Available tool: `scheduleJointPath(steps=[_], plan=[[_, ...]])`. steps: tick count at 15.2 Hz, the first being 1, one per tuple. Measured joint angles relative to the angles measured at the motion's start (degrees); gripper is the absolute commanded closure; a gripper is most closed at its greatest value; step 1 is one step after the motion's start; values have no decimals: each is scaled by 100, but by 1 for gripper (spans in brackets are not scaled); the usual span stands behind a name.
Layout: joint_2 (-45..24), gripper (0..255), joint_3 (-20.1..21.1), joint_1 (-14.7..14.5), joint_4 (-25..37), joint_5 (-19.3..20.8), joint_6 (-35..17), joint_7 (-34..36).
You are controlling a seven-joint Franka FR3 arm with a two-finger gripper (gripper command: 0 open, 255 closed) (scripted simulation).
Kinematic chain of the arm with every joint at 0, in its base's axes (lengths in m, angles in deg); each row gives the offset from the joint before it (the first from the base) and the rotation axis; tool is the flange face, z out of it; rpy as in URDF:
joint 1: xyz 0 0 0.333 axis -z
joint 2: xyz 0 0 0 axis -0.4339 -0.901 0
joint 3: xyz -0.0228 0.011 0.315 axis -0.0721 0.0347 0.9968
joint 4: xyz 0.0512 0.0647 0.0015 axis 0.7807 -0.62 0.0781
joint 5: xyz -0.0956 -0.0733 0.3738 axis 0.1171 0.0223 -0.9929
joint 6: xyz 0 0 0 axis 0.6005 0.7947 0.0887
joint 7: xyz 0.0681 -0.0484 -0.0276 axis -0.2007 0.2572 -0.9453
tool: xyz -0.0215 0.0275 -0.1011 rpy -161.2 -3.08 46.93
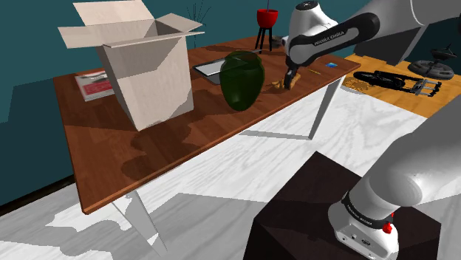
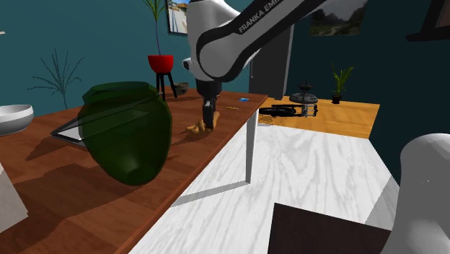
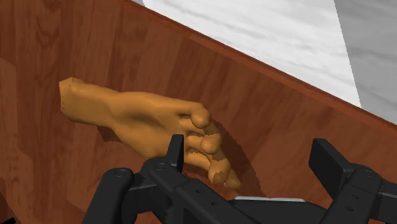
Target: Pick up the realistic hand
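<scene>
A tan, lifelike hand model (image 3: 146,121) lies flat on the brown wooden table (image 1: 148,159), close to the table's edge. My black gripper (image 3: 253,159) hovers just above it, open, with the jaws standing wide apart. One of my fingertips (image 3: 175,151) sits over the model's curled fingers; the other stands off over bare wood. Neither touches it. In the shoulder view the gripper (image 1: 289,77) points down at the hand (image 1: 278,86) beside the green vase. In the second exterior view the gripper (image 2: 209,119) stands over the hand (image 2: 193,129).
A dark green vase (image 1: 241,80) stands close beside the hand. Farther along the table are an open cardboard box (image 1: 144,66), a magazine (image 1: 92,83) and a flat tablet (image 1: 209,69). A red pot on a stand (image 1: 267,18) is behind. The table edge (image 3: 267,70) runs near the hand.
</scene>
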Motion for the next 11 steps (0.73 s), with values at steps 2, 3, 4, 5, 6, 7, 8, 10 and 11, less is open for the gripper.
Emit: scheduleJointPath(steps=[2, 3, 4, 5, 6, 7, 8, 10, 11], plan=[[-440, 0, -98, 46, 336, -17, -268, -181], [-578, 0, -126, 64, 434, -14, -367, -234], [-673, 0, -145, 78, 488, -17, -442, -268], [-734, 0, -150, 82, 487, -4, -516, -254], [-777, 0, -157, 90, 459, 12, -594, -239], [-824, 0, -160, 92, 444, 23, -657, -218], [-865, 0, -167, 99, 412, 37, -731, -198], [-960, 0, -180, 112, 366, 58, -871, -163], [-984, 0, -182, 114, 323, 81, -935, -129]])
